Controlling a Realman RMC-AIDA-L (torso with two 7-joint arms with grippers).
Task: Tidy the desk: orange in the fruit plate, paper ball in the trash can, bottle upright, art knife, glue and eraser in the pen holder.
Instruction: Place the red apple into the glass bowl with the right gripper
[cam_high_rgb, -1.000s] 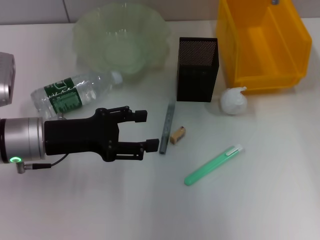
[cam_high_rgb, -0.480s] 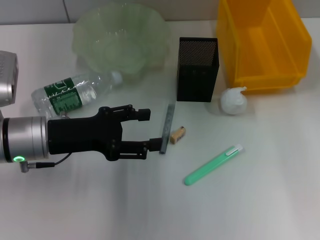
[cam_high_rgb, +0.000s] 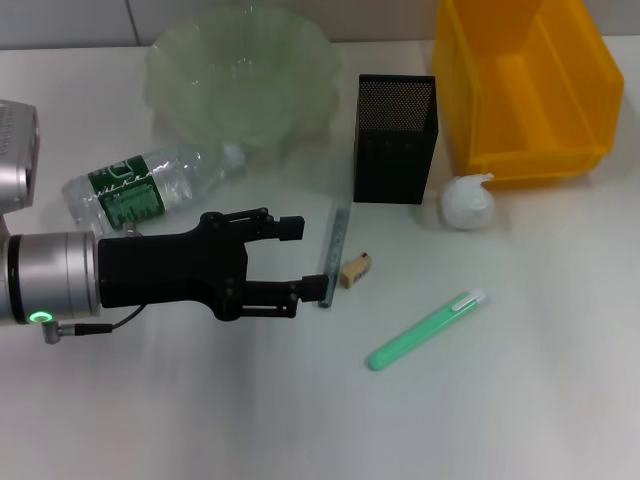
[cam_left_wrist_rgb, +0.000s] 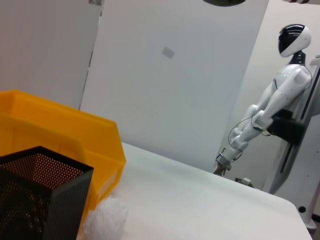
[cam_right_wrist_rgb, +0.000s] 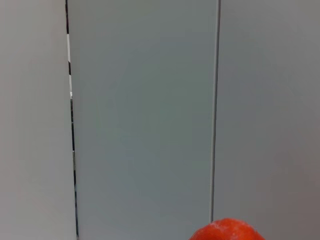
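The left gripper (cam_high_rgb: 296, 260) reaches in low over the desk (cam_high_rgb: 520, 400) from the robot's left, its 2 black fingers spread apart, the nearer fingertip just at the lower end of the thin grey art knife (cam_high_rgb: 335, 254). Nothing sits between the fingers. Just beside the knife, on its right, lies the tiny tan eraser (cam_high_rgb: 355, 270), and further toward the robot's right a green glue stick (cam_high_rgb: 425, 330) lies slanted on the white surface.

The bottle (cam_high_rgb: 150, 186) lies on its side behind the left arm, its cap pointing toward the fruit plate (cam_high_rgb: 240, 75), which stands at the back of the desk. The black pen holder (cam_high_rgb: 395, 138) stands upright right of the plate, the yellow trash can (cam_high_rgb: 525, 85) beyond it, and the paper ball (cam_high_rgb: 468, 203) rests on the desk just in front of the can.

The orange (cam_right_wrist_rgb: 225, 231) peeks into the right wrist view only; I cannot tell the right gripper's state.
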